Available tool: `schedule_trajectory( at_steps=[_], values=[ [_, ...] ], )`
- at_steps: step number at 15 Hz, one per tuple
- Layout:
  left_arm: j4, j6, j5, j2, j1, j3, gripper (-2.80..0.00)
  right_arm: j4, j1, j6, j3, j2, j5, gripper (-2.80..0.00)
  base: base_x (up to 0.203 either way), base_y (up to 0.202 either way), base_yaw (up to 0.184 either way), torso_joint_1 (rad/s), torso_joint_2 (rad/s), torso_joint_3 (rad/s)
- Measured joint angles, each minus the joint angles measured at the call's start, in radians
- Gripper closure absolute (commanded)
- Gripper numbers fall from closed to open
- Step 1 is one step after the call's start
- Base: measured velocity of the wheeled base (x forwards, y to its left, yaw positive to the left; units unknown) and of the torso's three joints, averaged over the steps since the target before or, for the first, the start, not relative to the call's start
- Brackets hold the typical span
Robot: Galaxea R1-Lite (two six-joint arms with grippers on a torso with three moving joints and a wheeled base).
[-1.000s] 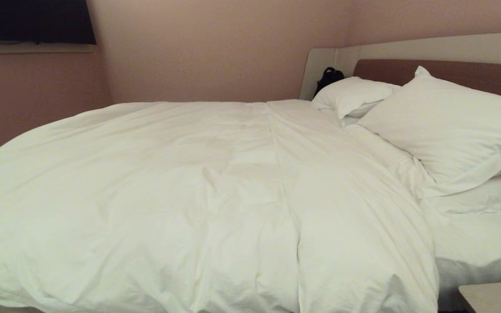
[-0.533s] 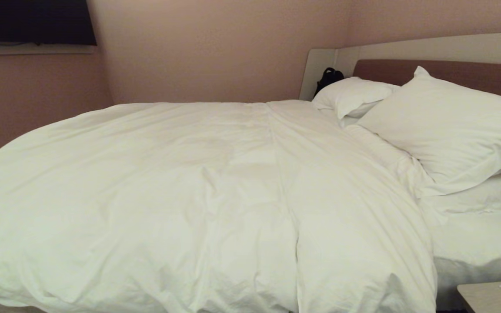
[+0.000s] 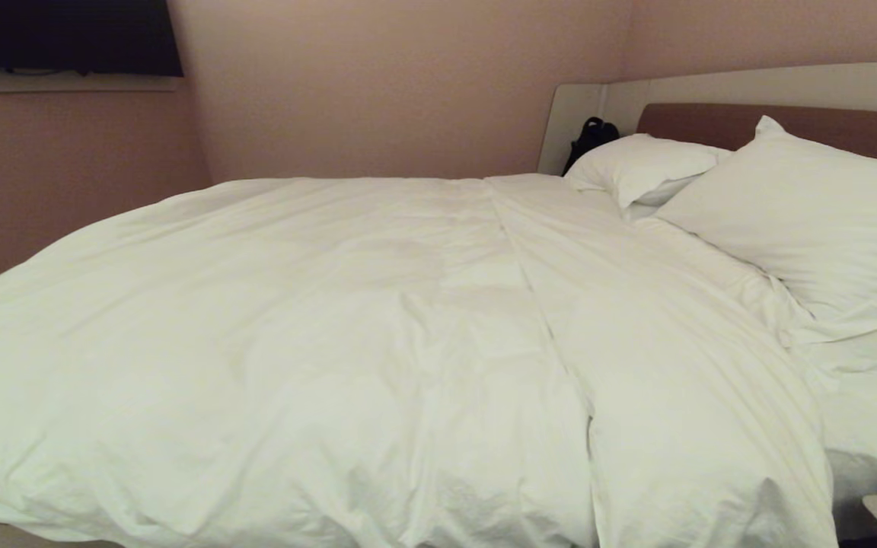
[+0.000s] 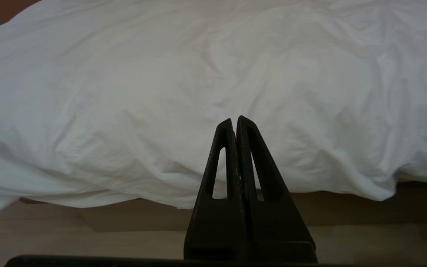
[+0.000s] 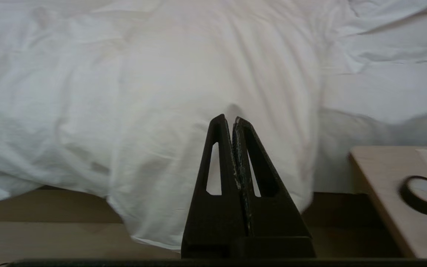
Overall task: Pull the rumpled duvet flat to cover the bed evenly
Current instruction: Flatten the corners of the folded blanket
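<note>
A puffy white duvet (image 3: 347, 342) lies spread over most of the bed (image 3: 876, 426), wrinkled, with a long fold running from the head end to the near side. Its near edge (image 4: 124, 174) hangs over the bed's side above the floor, and one corner (image 5: 154, 207) droops lower. Neither arm shows in the head view. My left gripper (image 4: 234, 119) is shut and empty, held clear in front of the hanging edge. My right gripper (image 5: 228, 118) is also shut and empty, in front of the drooping corner.
Two white pillows (image 3: 811, 243) lean against the beige and brown headboard (image 3: 789, 99), with a dark bag (image 3: 589, 137) in the far corner. A light wooden bedside table (image 5: 395, 193) carrying a round black-rimmed object (image 5: 424, 190) stands at the right. Pink walls close the far side.
The whole head view has shifted rightward in the picture, so the camera has moved left; the bedside table has slid nearly out of frame. The duvet lies as before.
</note>
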Motion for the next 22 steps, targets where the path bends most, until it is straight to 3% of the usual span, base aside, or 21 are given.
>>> schedule_trajectory(
  at_steps=[22],
  values=[
    [0.000,-0.001,0.000,0.000,0.000,0.000,0.00,0.000,0.000,0.000,0.000,0.000,0.000,0.00,0.000,0.194,0.000,0.003,0.00,0.001]
  ],
)
